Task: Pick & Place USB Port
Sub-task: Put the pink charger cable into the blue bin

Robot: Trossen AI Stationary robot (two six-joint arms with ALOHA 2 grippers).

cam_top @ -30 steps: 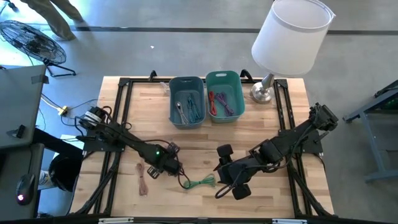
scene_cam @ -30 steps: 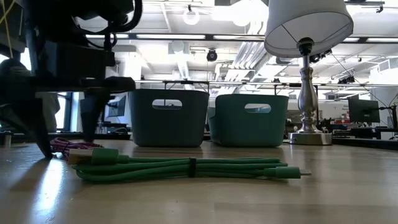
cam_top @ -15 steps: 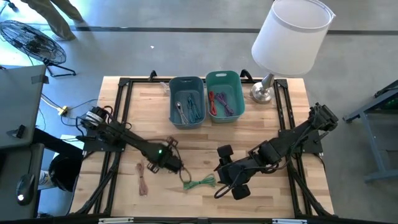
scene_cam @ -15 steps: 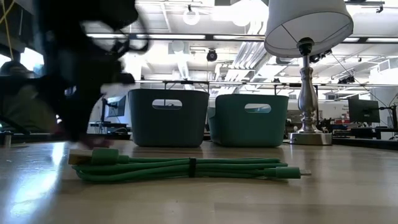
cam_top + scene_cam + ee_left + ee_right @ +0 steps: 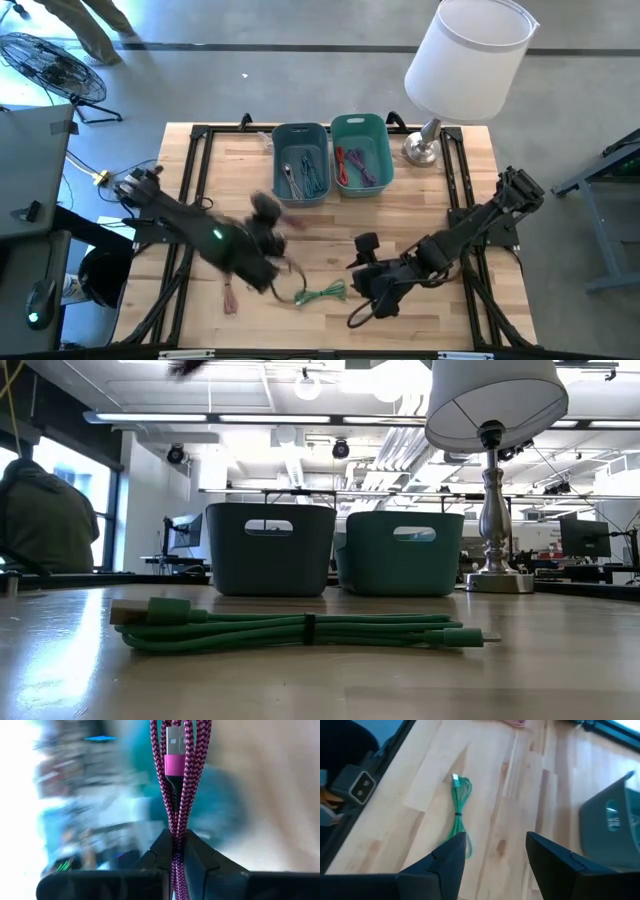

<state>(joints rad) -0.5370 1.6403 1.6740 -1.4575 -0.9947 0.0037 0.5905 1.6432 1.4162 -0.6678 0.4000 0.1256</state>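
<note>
My left gripper [image 5: 268, 218] is raised over the table's middle, in front of the bins, and is shut on a magenta braided USB cable [image 5: 176, 795]; its silver plug [image 5: 173, 741] points away from the fingers. A coiled green USB cable [image 5: 320, 293] lies flat on the wood near the front edge and also shows in the low view [image 5: 300, 632]. My right gripper [image 5: 365, 300] hovers open just right of the green cable [image 5: 460, 805], with nothing between its fingers [image 5: 447, 862]. My left gripper pinches a bundle of several magenta strands [image 5: 176, 851] between its two fingers. The strands run on along the fingers and past their tips, with the plug end farthest out. The cable is lifted clear of the table; a loose magenta end [image 5: 293, 222] trails beside the gripper.
A blue-grey bin [image 5: 302, 162] and a teal bin [image 5: 360, 152], both with cables inside, stand at the table's far middle. A lamp [image 5: 465, 60] stands at the far right. A thin brownish cable [image 5: 230, 297] lies near the front left.
My left gripper has taken hold of the magenta cable on the table, risen fast out of the low view and gone toward the bins, tipping up from pointing down. The cable is lifted clear. My right gripper has sunk a little. The green cable has not moved.
</note>
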